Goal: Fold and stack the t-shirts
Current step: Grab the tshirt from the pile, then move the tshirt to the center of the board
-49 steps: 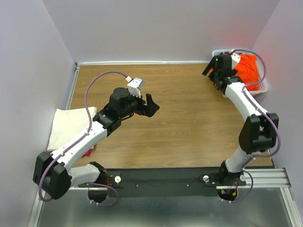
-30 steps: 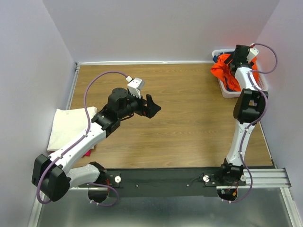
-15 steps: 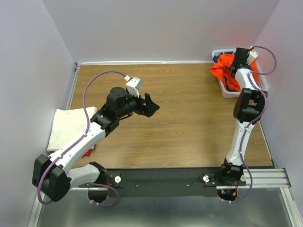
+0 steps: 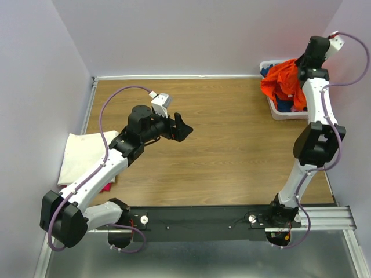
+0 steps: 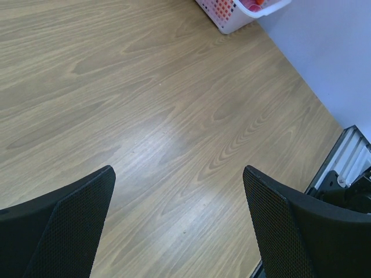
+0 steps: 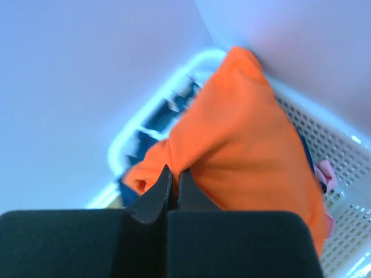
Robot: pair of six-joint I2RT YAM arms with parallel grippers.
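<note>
The black mounting rail (image 4: 197,223) runs along the near edge, with both arm bases bolted to it. Beyond it lies the wooden table (image 4: 232,145), a smooth brown board with a long, wavy grain.

At the table's left edge a cream-white t-shirt (image 4: 84,153) lies folded into a flat, soft-cornered rectangle. A sliver of magenta-pink t-shirt (image 4: 106,186) shows under its near corner.

The left gripper (image 4: 181,128) hangs over bare wood near the middle of the table. Its jaws are spread wide and hold nothing. Its fingers (image 5: 75,226) are broad black wedges with finely dimpled inner faces.

In the far right corner, against the pale wall, stands the white plastic basket (image 4: 281,112). It has a rounded rim, and small square holes pierce its sides.

The right gripper (image 6: 174,172) is raised above the basket with its narrow black fingers pinched tight on a fold of the bright orange t-shirt (image 4: 284,84). The cloth hangs from the pinch in a soft, matte bunch, draping into the basket and over its left rim. A navy blue t-shirt (image 4: 283,105) lies crumpled in the basket beneath it.
</note>
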